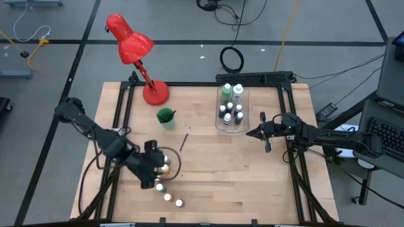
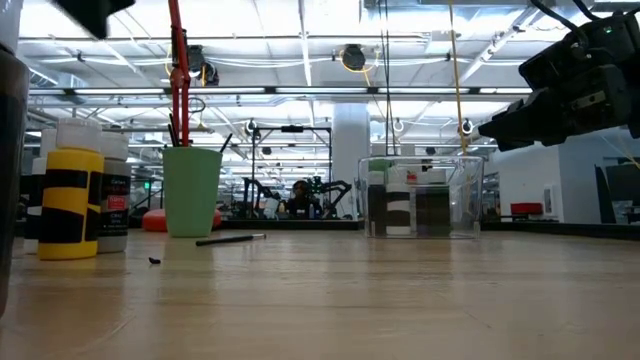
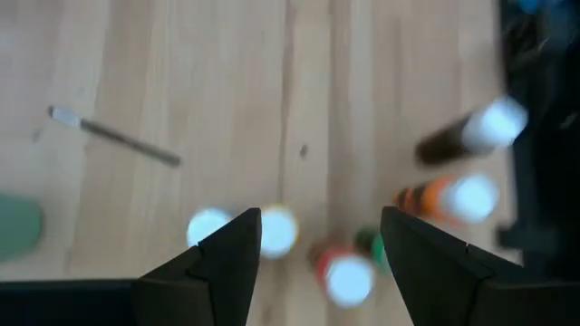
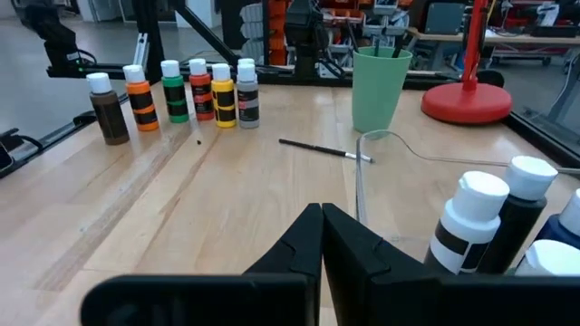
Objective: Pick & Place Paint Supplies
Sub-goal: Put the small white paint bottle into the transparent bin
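Left tool (image 3: 313, 263) partly open, hovering above paint bottles (image 3: 349, 276). Right tool (image 4: 322, 237) pressed together, empty, beside clear bin (image 1: 231, 120). Paintbrush (image 1: 185, 139) lying between tools.

We saw a red desk lamp (image 1: 134, 52) standing at the table's (image 1: 227, 176) far edge, with a green cup (image 1: 166, 116) just beside its round base. A clear plastic bin (image 1: 231, 129) sat further along near the same edge.
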Robot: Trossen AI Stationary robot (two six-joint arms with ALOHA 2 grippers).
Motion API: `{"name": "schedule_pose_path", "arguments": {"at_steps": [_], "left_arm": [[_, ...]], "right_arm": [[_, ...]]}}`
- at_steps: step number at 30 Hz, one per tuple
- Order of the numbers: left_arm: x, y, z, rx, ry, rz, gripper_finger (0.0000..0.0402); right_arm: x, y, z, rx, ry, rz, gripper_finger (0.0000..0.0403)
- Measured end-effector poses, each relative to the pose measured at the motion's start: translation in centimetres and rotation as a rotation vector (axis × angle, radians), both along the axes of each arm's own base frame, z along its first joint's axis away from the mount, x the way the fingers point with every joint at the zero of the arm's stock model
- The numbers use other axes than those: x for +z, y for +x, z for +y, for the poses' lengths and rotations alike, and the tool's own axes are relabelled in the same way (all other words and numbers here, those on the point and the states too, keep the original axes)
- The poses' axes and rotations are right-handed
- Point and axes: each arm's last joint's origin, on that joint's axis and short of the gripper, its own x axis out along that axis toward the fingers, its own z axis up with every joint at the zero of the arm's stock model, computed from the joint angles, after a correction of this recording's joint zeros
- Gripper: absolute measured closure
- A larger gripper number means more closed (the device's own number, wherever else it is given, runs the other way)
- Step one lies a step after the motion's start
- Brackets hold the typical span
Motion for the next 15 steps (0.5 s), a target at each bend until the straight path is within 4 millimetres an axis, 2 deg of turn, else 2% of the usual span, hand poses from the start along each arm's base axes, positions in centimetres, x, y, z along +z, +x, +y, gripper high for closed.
{"name": "schedule_pose_path", "arguments": {"at_steps": [4, 15], "left_arm": [[-1.9, -0.8, 0.4, 0.014, 0.059, 0.082, 0.0174], [-4.3, -1.0, 2.1, 0.117, 0.069, 0.172, 0.0174]], "right_arm": [[0.0, 0.0, 0.0, 0.0, -0.008, 0.0, 0.0399], [-0.1, 0.0, 0.0, 0.001, -0.007, 0.011, 0.0399]]}}
